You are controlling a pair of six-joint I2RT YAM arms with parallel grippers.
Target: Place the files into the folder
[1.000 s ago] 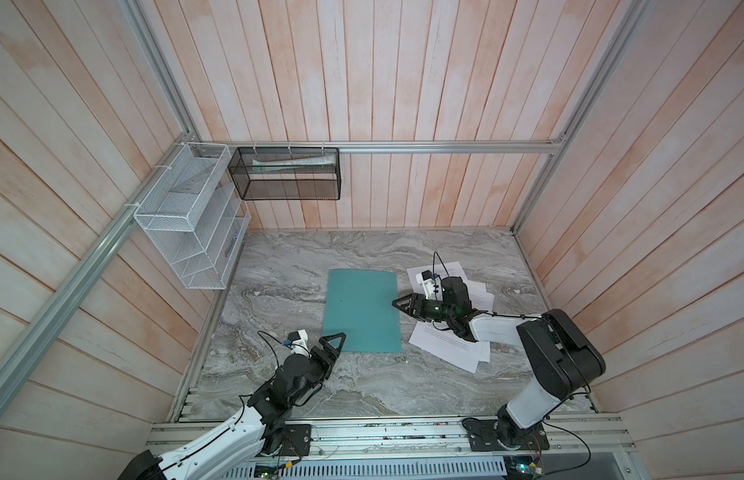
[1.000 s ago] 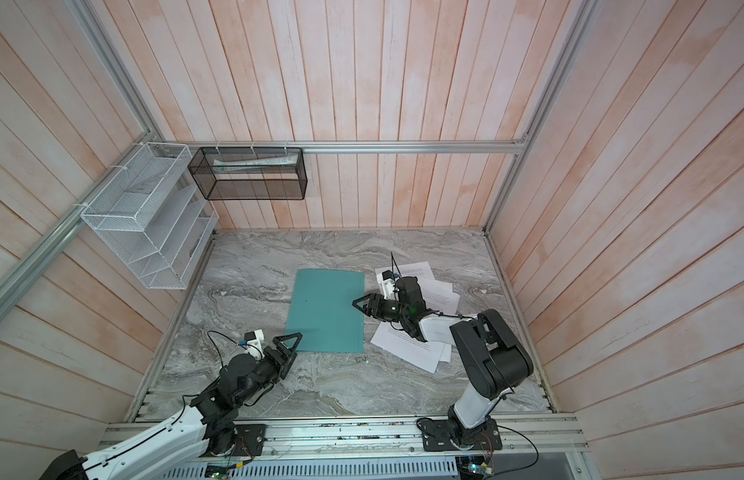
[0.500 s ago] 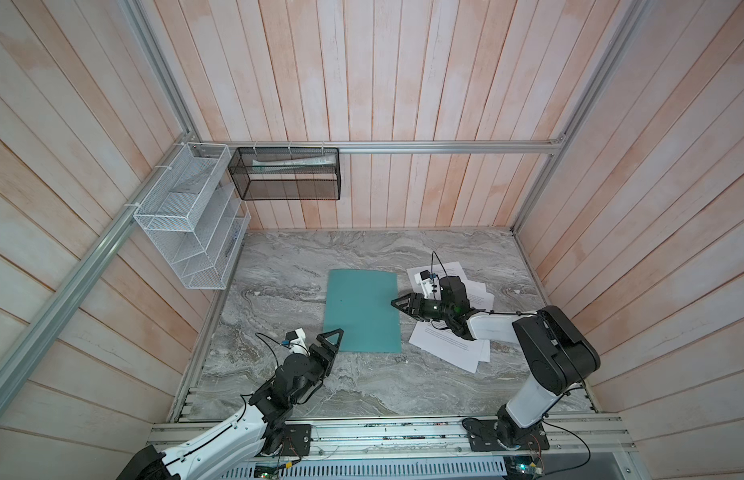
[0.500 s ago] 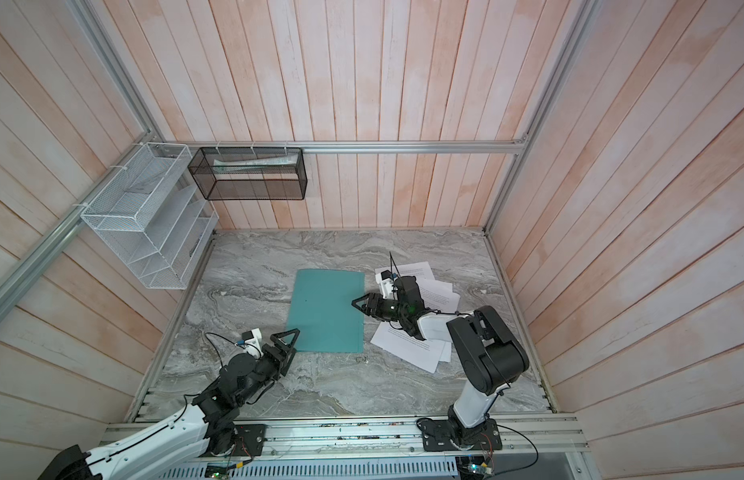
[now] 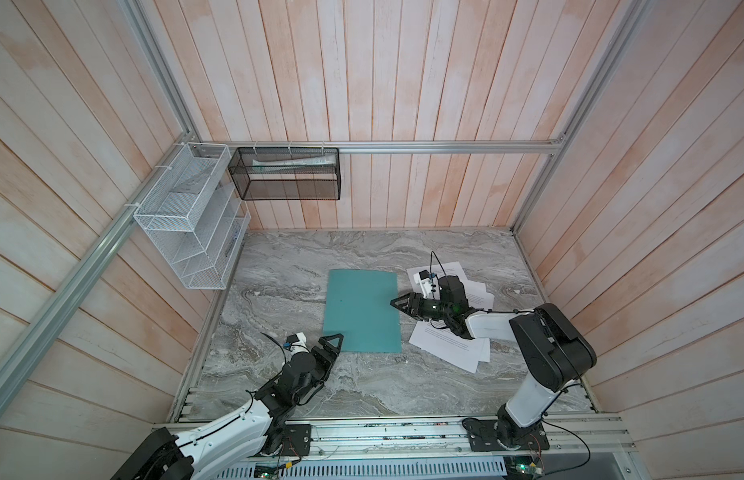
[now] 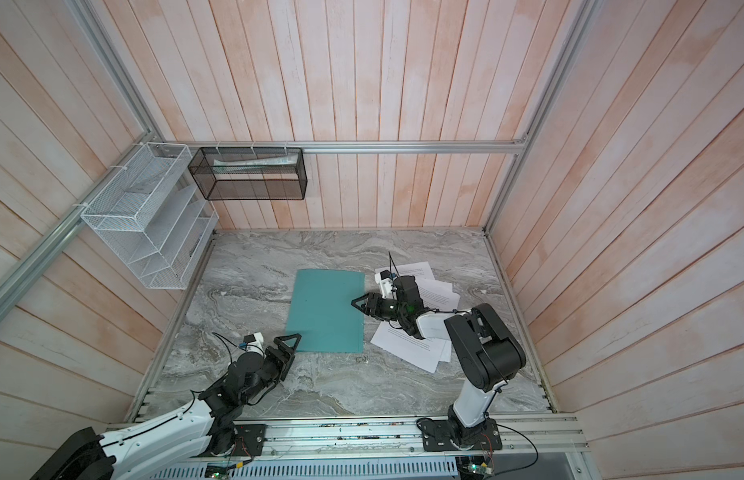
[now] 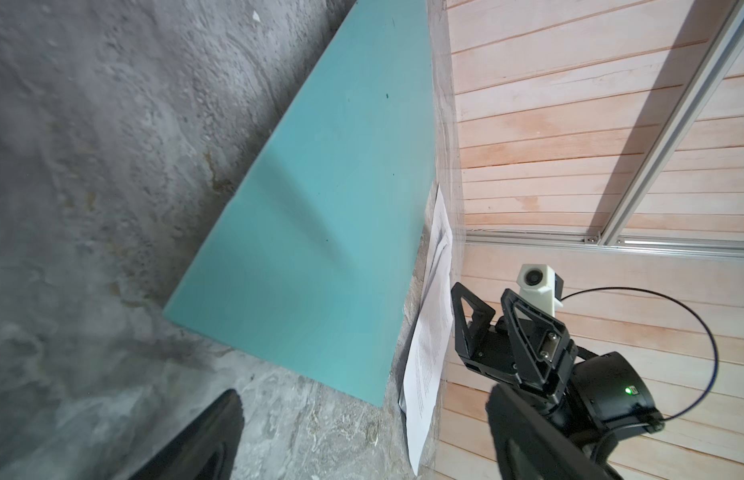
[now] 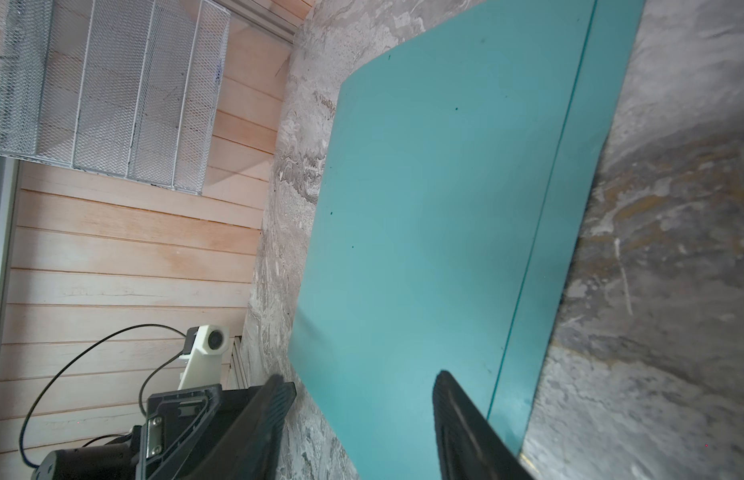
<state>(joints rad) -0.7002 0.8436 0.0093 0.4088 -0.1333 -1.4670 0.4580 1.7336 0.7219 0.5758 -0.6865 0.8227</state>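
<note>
Files [image 5: 445, 345] lie loose on the worktop [image 5: 299, 266], a scatter of overlapping printed sheets at 3 o'clock from the folder [image 5: 362, 316], partly under your right arm; none of them is in the folder as far as the pictures show. In both top views the teal folder sits flat and closed near the middle of the worktop, and the right wrist view shows its cover stopping just short of the back leaf along one long edge. Your right fingers [image 5: 405, 302] hover at the folder's 3 o'clock edge, spread partway with nothing between them. Your left fingers [image 5: 325, 351] wait spread wide and empty at the folder's 7 o'clock corner, just beside it; whether they touch it I cannot tell. By my reading, you are at the very start: no sheet is gathered and the cover is not lifted. What seems left is all of it: catch that exposed cover edge and open it, steady the folder with the other arm, collect the sheets, slide them in and shut the cover. Expect thin paper on smooth stone to be hard to pinch.
</note>
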